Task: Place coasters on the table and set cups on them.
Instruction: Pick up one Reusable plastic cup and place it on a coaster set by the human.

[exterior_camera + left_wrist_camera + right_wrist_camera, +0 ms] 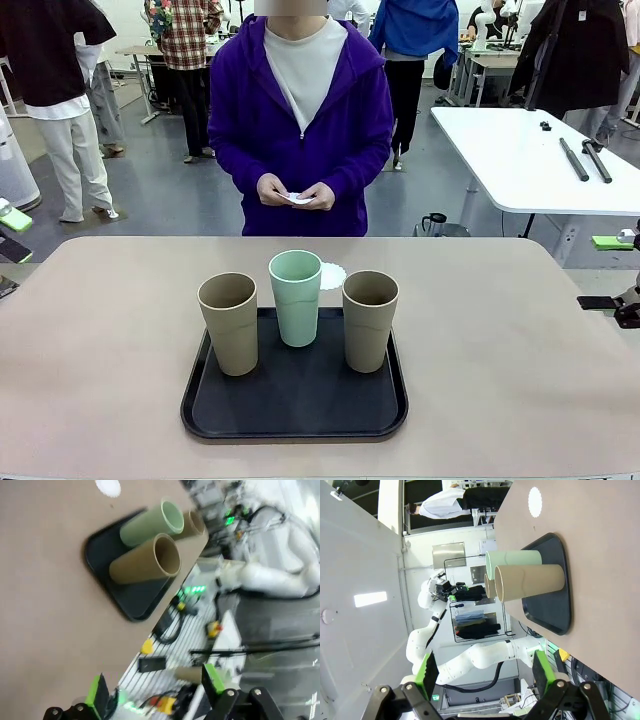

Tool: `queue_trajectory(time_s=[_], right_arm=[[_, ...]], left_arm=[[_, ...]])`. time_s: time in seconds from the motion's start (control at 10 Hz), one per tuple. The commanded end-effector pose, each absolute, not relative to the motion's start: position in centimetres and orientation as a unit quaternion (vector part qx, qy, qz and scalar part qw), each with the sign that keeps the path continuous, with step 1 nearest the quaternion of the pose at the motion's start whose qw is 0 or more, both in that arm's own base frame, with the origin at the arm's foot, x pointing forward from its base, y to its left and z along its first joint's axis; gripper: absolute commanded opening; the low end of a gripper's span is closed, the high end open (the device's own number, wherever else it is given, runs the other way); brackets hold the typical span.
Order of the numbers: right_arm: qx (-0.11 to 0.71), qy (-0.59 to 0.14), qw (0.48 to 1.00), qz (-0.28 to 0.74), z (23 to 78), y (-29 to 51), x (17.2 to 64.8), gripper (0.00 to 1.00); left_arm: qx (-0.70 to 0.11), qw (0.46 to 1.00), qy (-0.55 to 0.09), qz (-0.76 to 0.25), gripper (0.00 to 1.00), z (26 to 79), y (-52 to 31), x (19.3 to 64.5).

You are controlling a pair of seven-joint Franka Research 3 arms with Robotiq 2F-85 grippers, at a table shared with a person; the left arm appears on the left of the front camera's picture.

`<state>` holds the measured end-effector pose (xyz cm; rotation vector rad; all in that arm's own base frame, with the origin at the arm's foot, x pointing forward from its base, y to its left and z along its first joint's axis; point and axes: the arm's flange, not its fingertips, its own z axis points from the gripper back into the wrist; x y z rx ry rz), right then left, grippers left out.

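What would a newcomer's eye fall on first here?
A black tray at mid-table carries three upright cups: the mint green cup between the left tan cup and the right tan cup. One white coaster lies on the table just beyond the tray, and the person at the far side holds something white in both hands.

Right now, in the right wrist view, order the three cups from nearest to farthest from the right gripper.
1. Nearer tan cup, front of the row, closest to the right gripper.
2. Mint green cup, just behind it, in the middle.
3. Farther tan cup, mostly hidden behind both.
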<state>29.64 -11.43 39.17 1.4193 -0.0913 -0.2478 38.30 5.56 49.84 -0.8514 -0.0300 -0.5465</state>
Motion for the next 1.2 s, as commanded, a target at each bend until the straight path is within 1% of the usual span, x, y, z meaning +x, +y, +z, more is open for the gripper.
queue_trajectory(time_s=[0.0,0.2,0.3,0.5,0.6,0.7,0.8,0.9,1.1], right_arm=[[0.649,-0.038,0.750,-0.120,39.2,-11.5,29.7,1.00],[0.649,-0.038,0.750,-0.120,39.2,-11.5,29.7,1.00],[0.649,-0.038,0.750,-0.120,39.2,-11.5,29.7,1.00],[0.649,-0.038,0.750,-0.120,39.2,-11.5,29.7,1.00],[0.649,-0.038,0.750,-0.120,39.2,-11.5,29.7,1.00],[0.649,-0.038,0.750,-0.120,39.2,-11.5,29.7,1.00],[0.649,-0.038,0.750,-0.120,39.2,-11.5,29.7,1.00],[0.649,-0.038,0.750,-0.120,39.2,-11.5,29.7,1.00],[0.649,-0.038,0.750,-0.120,39.2,-11.5,29.7,1.00]], left_arm=[[-0.261,0.847,-0.074,-0.457,1.00,50.1,1.4,37.5],[-0.224,0.815,-0.092,-0.526,1.00,50.1,-3.2,37.5],[-0.219,0.802,-0.103,-0.546,1.00,49.5,-5.2,37.4],[-0.169,0.789,-0.127,-0.577,1.00,47.8,-8.2,36.9],[-0.157,0.783,-0.139,-0.585,1.00,47.1,-9.2,36.9],[-0.152,0.781,-0.137,-0.590,1.00,46.6,-9.7,37.1],[-0.143,0.794,-0.118,-0.579,1.00,46.4,-9.9,37.1],[-0.156,0.787,-0.125,-0.583,1.00,47.4,-9.6,37.3],[-0.156,0.787,-0.125,-0.583,1.00,47.4,-9.6,37.3]])
